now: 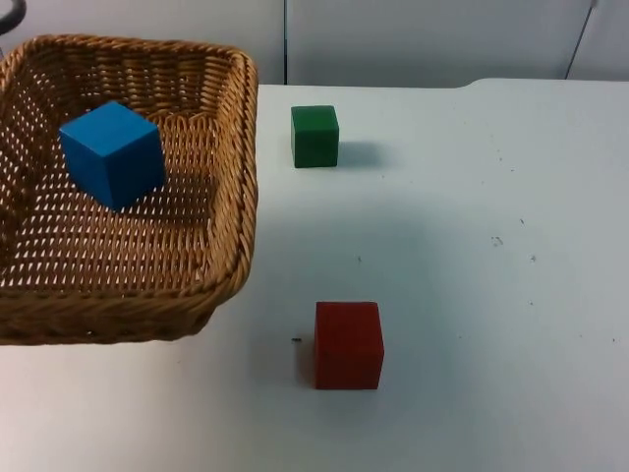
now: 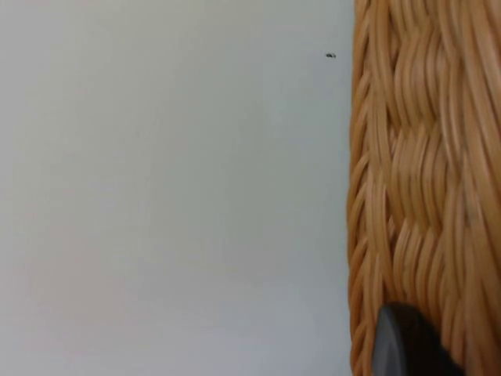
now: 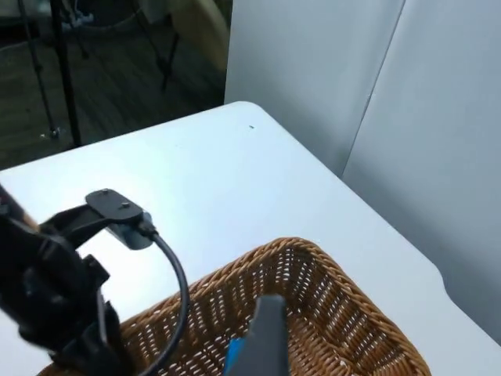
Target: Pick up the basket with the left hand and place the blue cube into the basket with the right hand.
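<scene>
Basket (image 1: 128,285) sits at the left of the top view, wicker, square, its near edge apparently raised off the white table (image 1: 472,295). Blue cube (image 1: 112,154) lies inside it, tilted on the woven floor toward the far left corner. I note the green cube (image 1: 314,136) on the table just right of the basket's far corner, and the red cube (image 1: 348,345) nearer the camera, right of the basket's near corner; both stand apart from the basket and from each other.

Left wrist view: basket wall (image 2: 427,188) runs alongside the bare table, with one black fingertip (image 2: 407,345) of the left gripper lying against the weave. That gripper is clamped on the rim.

Right wrist view: right gripper's fingertip (image 3: 262,337) hangs above the basket (image 3: 329,313), with a sliver of the blue cube (image 3: 233,354) beside it. I cannot tell that gripper's state.
</scene>
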